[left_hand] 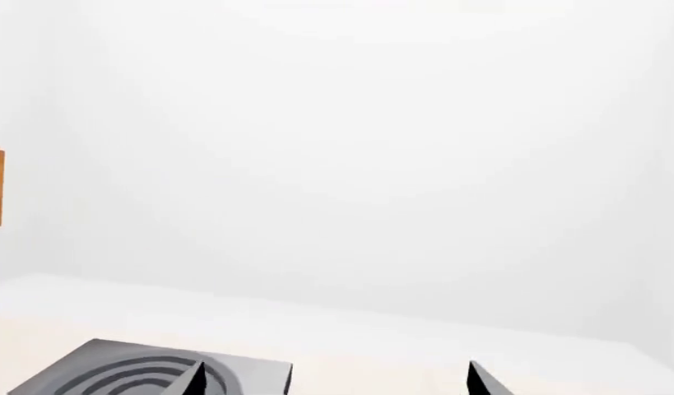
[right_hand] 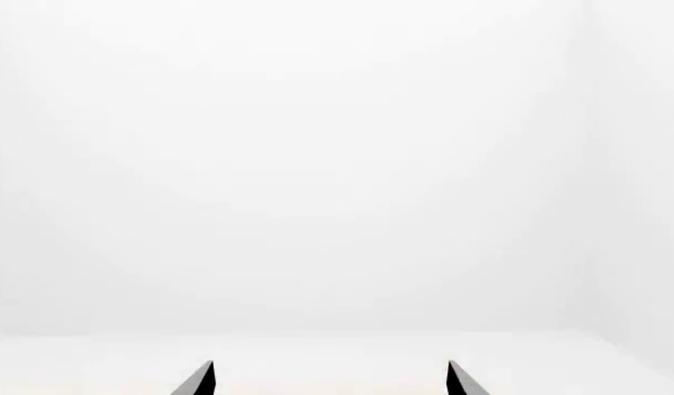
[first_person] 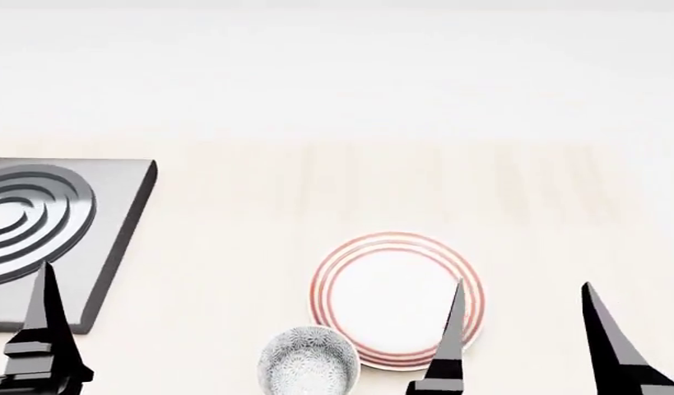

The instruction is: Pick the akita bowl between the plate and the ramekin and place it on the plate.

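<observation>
The right pincer [first_person: 523,329] is being shown nearest the head camera, its two dark fingers held well apart with nothing between them. One fingertip [first_person: 458,288] is being seen over the plate [first_person: 394,300], toward the plate's 4 o'clock edge; whether it is hanging above or touching cannot be told. In the right wrist view only the finger points and blank pale surroundings are being shown.

The left pincer [first_person: 34,346] is being shown only in part at the head view's 8 o'clock corner; in the left wrist view its fingers [left_hand: 194,380] are likewise being held apart and empty, beside the stove plate [first_person: 51,222].

The akita bowl [first_person: 308,362] is sitting on the counter [first_person: 425,173], just beside the plate at the plate's 7 o'clock, apparently touching its rim and partly cut off by the frame edge. The ramekin is not being shown in any view, nor is a second speckled bowl, so the choice of bowl is being left unconfirmed, and the wrong twin could be picked.

A descent made without the wrist camera covering the bowl is likely to clip the rim and tip or push it. The plate's closeness is leaving little room for a finger on that side, so the plate could be nudged. Nothing else is standing in the way.
</observation>
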`<state>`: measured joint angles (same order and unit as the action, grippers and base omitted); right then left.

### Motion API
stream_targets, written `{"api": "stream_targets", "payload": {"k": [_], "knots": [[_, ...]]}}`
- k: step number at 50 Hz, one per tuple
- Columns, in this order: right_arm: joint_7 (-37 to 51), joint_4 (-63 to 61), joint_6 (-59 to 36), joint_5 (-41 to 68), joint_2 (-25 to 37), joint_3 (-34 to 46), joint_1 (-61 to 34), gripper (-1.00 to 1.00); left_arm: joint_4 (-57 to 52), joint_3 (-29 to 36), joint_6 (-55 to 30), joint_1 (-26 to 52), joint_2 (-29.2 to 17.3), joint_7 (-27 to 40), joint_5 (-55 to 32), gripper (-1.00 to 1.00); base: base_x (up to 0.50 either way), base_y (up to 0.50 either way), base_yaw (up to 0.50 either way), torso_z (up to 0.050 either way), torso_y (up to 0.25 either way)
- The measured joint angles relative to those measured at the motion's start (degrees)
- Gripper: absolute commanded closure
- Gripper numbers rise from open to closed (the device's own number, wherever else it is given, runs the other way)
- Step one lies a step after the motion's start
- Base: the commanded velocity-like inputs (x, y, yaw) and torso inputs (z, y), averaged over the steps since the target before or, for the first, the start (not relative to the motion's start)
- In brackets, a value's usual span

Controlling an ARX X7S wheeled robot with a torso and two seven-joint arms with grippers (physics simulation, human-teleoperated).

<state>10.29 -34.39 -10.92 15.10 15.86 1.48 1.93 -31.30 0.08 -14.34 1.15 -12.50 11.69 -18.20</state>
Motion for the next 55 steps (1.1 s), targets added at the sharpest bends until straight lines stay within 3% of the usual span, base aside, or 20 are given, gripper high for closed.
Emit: {"api": "stream_targets", "payload": {"k": [18,28,42,55], "knots": [[-2.58,-7.05,-20.83,11.78,7.66,-0.01,-12.02,-1.00,-5.19,-1.03,-10.64,5.81,-4.35,1.75,-5.60,-1.00,0.00,0.00,0.00,0.050,0.000],[-6.18,-8.12,-28.74,13.04,13.11,4.60,-21.44,-1.00,-7.81,-1.05,-16.49,9.27,-6.66,2.60,-8.09,-1.00,0.00,0.00,0.00,0.050,0.000],[-15.46,-5.54,-38.85,2.83,21.47,26.68,-44.28,-1.00,-7.86,0.73,-18.86,10.75,-8.03,3.83,-6.98,-1.00,0.00,0.00,0.00,0.007,0.000],[-23.85,6.86,-38.64,-10.97,22.02,49.01,-62.53,-1.00,-7.20,1.85,-17.02,9.29,-8.71,3.55,-5.55,-1.00,0.00,0.00,0.00,0.000,0.000]]}}
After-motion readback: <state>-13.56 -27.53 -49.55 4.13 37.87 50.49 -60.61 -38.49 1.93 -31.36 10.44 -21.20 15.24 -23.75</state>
